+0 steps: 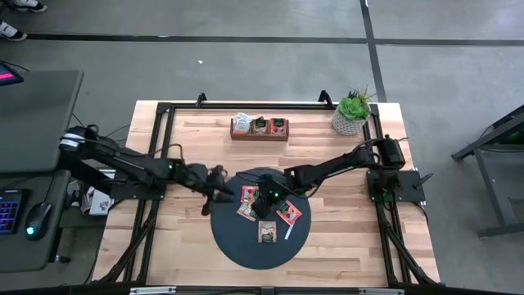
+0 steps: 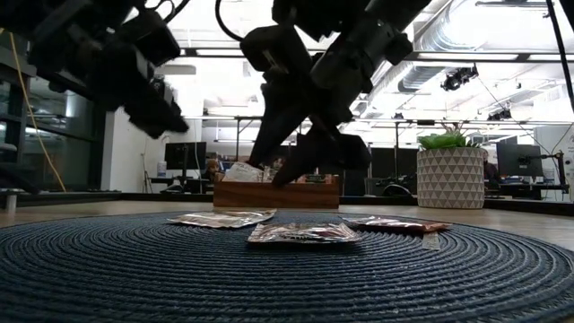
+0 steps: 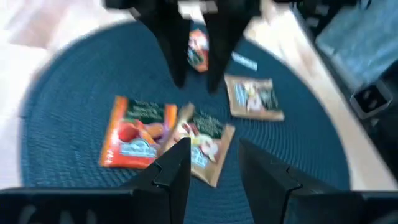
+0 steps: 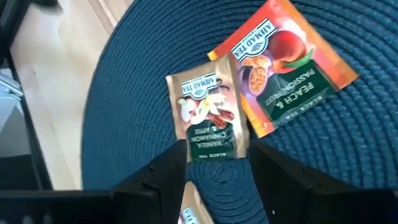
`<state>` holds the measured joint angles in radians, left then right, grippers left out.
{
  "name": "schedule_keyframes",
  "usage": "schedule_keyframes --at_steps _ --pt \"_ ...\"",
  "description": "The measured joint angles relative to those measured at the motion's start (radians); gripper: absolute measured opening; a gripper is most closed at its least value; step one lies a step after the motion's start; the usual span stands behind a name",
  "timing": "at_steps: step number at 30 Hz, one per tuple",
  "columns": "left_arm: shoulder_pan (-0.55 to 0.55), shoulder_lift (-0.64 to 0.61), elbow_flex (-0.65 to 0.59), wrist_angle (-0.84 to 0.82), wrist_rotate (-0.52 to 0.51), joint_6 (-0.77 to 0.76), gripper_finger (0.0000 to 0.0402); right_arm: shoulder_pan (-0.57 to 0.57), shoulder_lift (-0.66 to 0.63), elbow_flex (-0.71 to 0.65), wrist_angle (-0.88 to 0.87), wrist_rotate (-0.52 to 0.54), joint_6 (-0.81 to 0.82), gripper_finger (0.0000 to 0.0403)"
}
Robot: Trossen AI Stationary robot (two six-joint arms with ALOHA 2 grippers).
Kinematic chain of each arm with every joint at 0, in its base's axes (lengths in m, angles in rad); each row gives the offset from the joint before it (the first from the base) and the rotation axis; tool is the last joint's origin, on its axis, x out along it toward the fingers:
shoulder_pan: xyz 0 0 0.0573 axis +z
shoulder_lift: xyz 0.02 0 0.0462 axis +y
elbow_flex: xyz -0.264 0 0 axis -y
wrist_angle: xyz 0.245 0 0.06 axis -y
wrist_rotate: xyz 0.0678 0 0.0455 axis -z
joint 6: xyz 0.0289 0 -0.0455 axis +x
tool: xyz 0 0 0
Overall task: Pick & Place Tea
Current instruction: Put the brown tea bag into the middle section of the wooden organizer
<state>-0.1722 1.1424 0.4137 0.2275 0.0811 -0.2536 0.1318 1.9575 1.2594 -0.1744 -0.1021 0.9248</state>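
Across the wooden table (image 1: 344, 229) lay a dark round mat (image 1: 237, 246). We saw the right pincer (image 4: 214, 163) hanging over it, fingers spread and empty, with the brown tea sachet (image 4: 206, 115) just ahead and the orange sachet (image 4: 283, 62) overlapping that. Nearby, the left pincer (image 3: 211, 158) hovered parted too, holding nothing.

Wood table (image 1: 344, 213): mat (image 1: 237, 242) (round), tray (image 1: 259, 133), planter (image 1: 350, 120).

Grey concrete floor (image 1: 270, 61), crossed by dark seams, is surrounding the light wooden table (image 1: 196, 246). A desk (image 1: 33, 106) is standing alongside. Ceiling lights (image 2: 502, 54) are shining over distant monitors (image 2: 184, 154).
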Motion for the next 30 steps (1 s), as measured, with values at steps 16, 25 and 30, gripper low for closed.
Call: schedule_keyframes --at_steps 16,25,30 --pt "-0.136 0.363 0.0 0.306 -0.07 0.03 0.0131 0.002 0.0 0.0 -0.016 0.021 -0.012 0.0169" --pt "-0.136 0.466 0.046 0.292 -0.073 0.016 0.0131 0.003 0.0 0.0 -0.02 0.006 0.09 0.017" --pt "-0.136 0.529 0.055 0.314 -0.097 -0.029 0.0131 0.004 0.0 0.0 -0.015 -0.009 0.16 0.017"
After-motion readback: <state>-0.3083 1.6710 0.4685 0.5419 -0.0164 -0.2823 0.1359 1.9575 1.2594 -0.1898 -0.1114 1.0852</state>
